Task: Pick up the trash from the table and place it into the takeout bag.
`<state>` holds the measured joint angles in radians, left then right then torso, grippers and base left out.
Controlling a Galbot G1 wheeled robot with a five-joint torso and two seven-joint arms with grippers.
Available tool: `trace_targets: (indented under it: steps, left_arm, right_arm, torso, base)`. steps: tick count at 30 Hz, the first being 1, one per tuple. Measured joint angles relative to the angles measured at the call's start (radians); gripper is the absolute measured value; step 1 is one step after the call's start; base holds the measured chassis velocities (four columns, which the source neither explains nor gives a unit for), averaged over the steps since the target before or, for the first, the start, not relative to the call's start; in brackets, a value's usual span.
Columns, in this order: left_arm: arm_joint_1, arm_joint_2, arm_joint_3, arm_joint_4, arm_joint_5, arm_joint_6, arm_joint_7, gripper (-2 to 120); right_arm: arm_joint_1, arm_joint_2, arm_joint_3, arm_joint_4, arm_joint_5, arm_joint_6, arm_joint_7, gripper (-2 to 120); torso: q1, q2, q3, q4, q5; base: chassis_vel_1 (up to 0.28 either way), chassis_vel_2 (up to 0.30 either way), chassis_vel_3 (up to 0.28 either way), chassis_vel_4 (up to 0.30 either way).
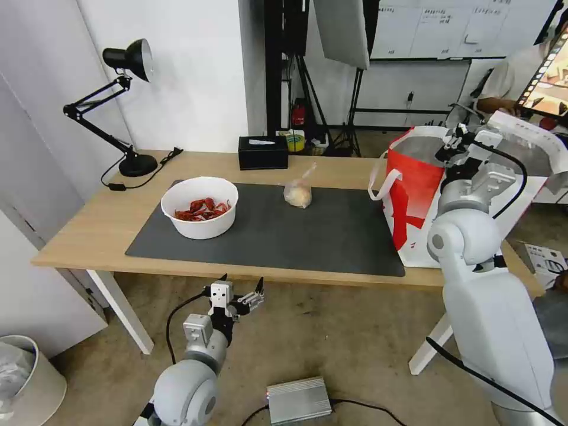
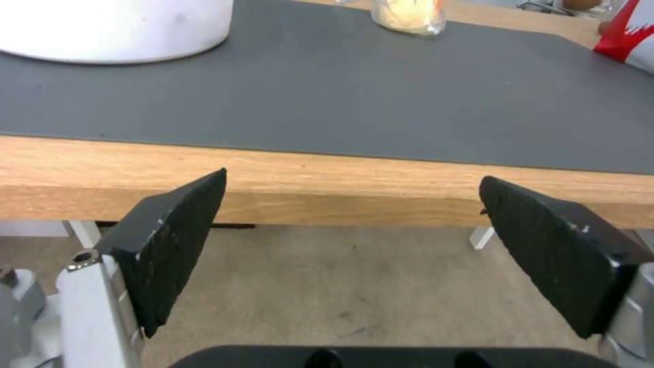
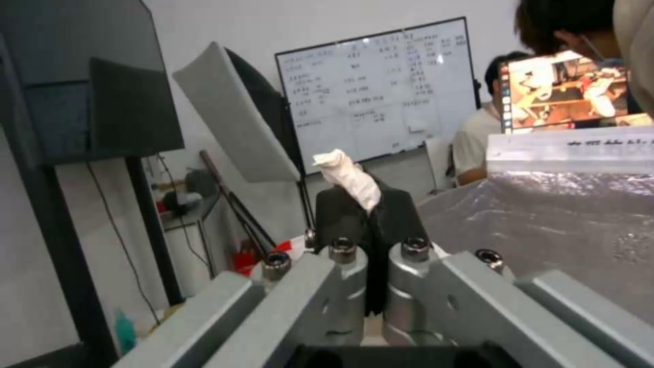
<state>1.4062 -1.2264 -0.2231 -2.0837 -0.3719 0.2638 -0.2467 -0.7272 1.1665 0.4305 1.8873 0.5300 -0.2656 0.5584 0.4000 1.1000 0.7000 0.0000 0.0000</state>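
White walls, beige floor point(image 1: 331, 343); whiteboard point(image 1: 438, 26) behind, light stand point(image 1: 349, 83), white bin point(image 1: 26, 378) at left.

We can read no text for certain: the whiteboard point(image 3: 378, 94) on the far wall carries rows of handwriting too small to make out, and the white strip point(image 3: 571, 149) beside the foil lining bears a line of tiny illegible print.

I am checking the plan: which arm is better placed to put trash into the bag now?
The right: its end effector is shut on crumpled white tissue over the white-and-red takeout bag. The left end effector hangs open in front of the light-wood table.
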Motion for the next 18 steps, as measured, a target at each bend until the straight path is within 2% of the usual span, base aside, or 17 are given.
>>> trace_targets:
  steps: [1, 2, 5, 6, 13, 17, 18]
  left_arm:
    - [-0.001, 0.002, 0.0, 0.0, 0.0, 0.0, 0.0, 100]
    - [-0.001, 0.002, 0.0, 0.0, 0.0, 0.0, 0.0, 100]
    - [-0.002, 0.0, 0.005, 0.0, 0.0, 0.0, 0.0, 100]
    - [-0.002, 0.0, 0.005, 0.0, 0.0, 0.0, 0.0, 100]
    - [-0.002, -0.001, 0.009, 0.002, 0.0, 0.0, 0.001, 100]
    - [-0.002, -0.001, 0.009, 0.001, 0.0, 0.0, 0.001, 100]
    - [-0.001, -0.001, 0.009, 0.001, 0.001, 0.0, 0.001, 100]
  right_arm:
    - [0.002, 0.004, -0.005, 0.004, 0.006, 0.0, 0.005, 7]
    - [0.002, 0.004, -0.005, 0.004, 0.006, 0.0, 0.005, 7]
    - [-0.001, 0.004, -0.006, 0.006, 0.006, 0.001, 0.008, 21]
    - [-0.001, 0.004, -0.006, 0.006, 0.006, 0.001, 0.008, 21]
    - [-0.008, -0.001, 0.002, 0.009, 0.001, 0.002, 0.008, 50]
    - [-0.008, -0.002, 0.003, 0.009, 0.0, 0.002, 0.008, 57]
    - [-0.01, -0.002, 0.003, 0.011, -0.001, 0.002, 0.007, 67]
  torso:
    - [0.0, 0.0, 0.0, 0.0001, 0.0]
    - [0.0, 0.0, 0.0, 0.0001, 0.0]
    - [0.0, 0.0, 0.0, 0.0, 0.0]
    - [0.0, 0.0, 0.0, 0.0, 0.0]
    - [0.0, 0.0, 0.0, 0.0, 0.0]
    - [0.0, 0.0, 0.0, 0.0, 0.0]
    - [0.0, 0.0, 0.0, 0.0001, 0.0]
  base:
    - [0.0, 0.0, 0.0, 0.0]
    - [0.0, 0.0, 0.0, 0.0]
    - [0.0, 0.0, 0.0, 0.0]
    - [0.0, 0.0, 0.0, 0.0]
    - [0.0, 0.0, 0.0, 0.0]
    - [0.0, 0.0, 0.0, 0.0]
    - [0.0, 0.0, 0.0, 0.0]
